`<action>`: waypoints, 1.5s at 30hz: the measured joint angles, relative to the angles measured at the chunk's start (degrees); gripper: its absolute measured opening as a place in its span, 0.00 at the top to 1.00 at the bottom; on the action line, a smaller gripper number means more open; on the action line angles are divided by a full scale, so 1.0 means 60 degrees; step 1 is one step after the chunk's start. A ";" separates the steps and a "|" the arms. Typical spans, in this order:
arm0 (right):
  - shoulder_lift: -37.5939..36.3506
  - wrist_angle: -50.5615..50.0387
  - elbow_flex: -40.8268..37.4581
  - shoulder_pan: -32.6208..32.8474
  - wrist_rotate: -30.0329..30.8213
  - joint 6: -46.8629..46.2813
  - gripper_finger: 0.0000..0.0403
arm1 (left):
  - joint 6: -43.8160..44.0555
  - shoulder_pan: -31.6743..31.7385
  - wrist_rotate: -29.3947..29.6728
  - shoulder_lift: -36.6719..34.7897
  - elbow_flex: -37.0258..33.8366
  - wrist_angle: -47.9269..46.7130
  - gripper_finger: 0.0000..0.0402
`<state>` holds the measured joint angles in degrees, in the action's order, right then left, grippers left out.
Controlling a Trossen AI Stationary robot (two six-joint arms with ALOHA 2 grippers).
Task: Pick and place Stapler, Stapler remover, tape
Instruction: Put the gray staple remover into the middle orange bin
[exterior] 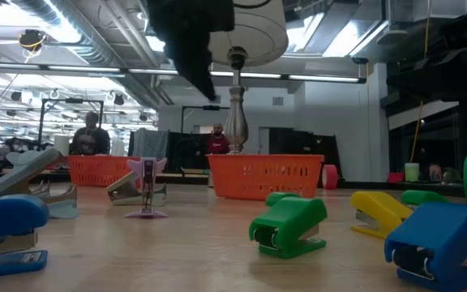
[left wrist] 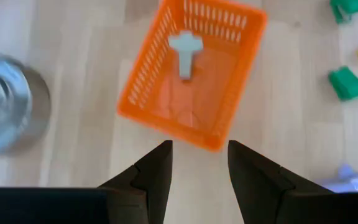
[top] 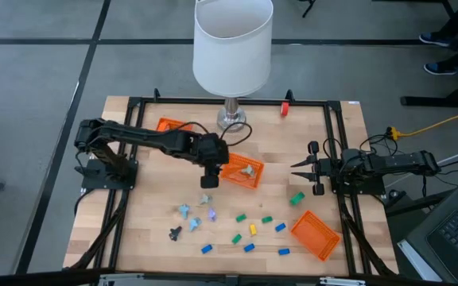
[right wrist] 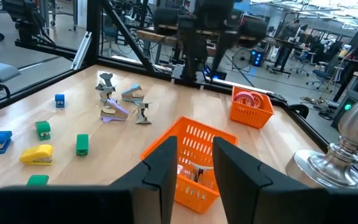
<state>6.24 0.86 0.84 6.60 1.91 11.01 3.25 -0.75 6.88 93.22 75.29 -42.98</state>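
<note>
The left gripper hangs above the table just beside the near edge of the middle orange basket, its fingers parted with nothing between them. A pale blue-grey staple remover lies inside that basket, so this looks like the moment just after a drop. To do the step well, the gripper should stay clear of the basket wall while swinging off, as it is now, so it does not clip the rim and tip the basket.

The next remover pieces lie in a loose cluster on the wood just in front of the gripper, with small blue, green and yellow staplers scattered beyond them. Pink tape already sits in the far basket by the lamp. A third basket lies tilted near the right front corner.

The left arm reaches well out from its base, stretched across toward the table's centre with the wrist pointing down. The right gripper waits near its own base at the right edge, fingers narrowly apart and empty.
</note>
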 joint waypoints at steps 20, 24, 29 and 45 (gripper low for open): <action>0.0000 0.0000 -0.0002 0.0002 0.0001 0.0000 0.74 | 0.2842 -0.1748 0.0416 0.0001 -0.0973 -0.1432 0.63; 0.0000 0.0000 0.0000 0.0002 0.0000 0.0002 0.74 | 0.3065 -0.2215 0.0896 0.0001 -0.1125 -0.1236 0.63; 0.0000 0.0000 0.0000 -0.0001 0.0000 -0.0001 0.74 | 0.3712 -0.2854 0.1658 0.0001 -0.1497 -0.1232 0.62; -0.0001 0.0000 0.0000 0.0002 0.0000 0.0001 0.74 | 0.6149 -0.3875 0.2421 -0.1416 -0.3637 0.0300 0.61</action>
<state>6.23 0.86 0.84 6.61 1.91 11.02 40.15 -24.00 21.41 84.73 53.46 -41.18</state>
